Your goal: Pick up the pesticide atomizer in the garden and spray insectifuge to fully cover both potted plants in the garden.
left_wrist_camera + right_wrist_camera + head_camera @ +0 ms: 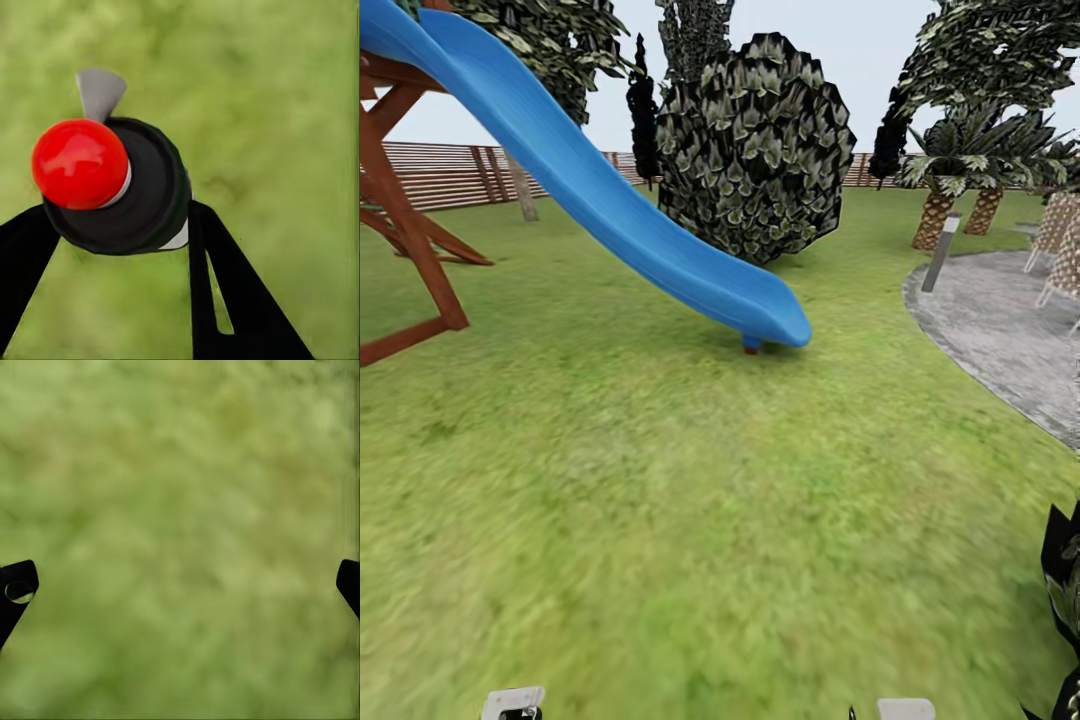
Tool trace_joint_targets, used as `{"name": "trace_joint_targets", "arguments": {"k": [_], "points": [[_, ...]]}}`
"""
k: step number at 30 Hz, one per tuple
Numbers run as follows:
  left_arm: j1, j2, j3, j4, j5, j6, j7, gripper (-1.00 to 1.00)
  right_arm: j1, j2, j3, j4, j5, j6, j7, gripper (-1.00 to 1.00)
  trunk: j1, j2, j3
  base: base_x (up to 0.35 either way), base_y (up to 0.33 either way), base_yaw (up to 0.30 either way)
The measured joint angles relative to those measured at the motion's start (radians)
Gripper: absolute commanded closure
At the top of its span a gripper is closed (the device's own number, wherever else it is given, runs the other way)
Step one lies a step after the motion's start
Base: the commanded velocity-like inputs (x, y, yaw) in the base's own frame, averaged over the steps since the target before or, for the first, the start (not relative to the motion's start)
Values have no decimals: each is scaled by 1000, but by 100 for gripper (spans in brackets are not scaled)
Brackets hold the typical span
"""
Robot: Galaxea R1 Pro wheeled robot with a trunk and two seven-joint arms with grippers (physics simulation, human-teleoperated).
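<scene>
In the left wrist view my left gripper (120, 221) is shut on the pesticide atomizer (154, 191). I see it from above: a dark round body, a red ball cap (79, 161) and a grey nozzle tab (99, 91), over blurred grass. My right gripper (184, 583) is open, with its black fingertips (16, 589) far apart and only lawn between them. At the head view's lower right edge some dark pointed leaves (1065, 590) poke in; I cannot tell whether they belong to a potted plant.
A blue slide (610, 200) on a brown wooden frame (405, 230) crosses the lawn ahead on the left. A big round dark bush (755, 150) stands behind it. Right of it are palms (960, 190), a short post (940, 252) and the grey stone patio (1000, 330). A slatted fence (450, 175) runs along the back.
</scene>
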Motion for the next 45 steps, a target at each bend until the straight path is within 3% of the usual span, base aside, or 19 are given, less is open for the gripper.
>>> {"name": "trace_joint_targets", "arguments": {"k": [45], "points": [[0, 0, 0, 0, 0, 1, 0, 100, 0, 0, 0, 0, 0, 0, -1, -100, 0, 0, 0, 339, 135, -263]]}}
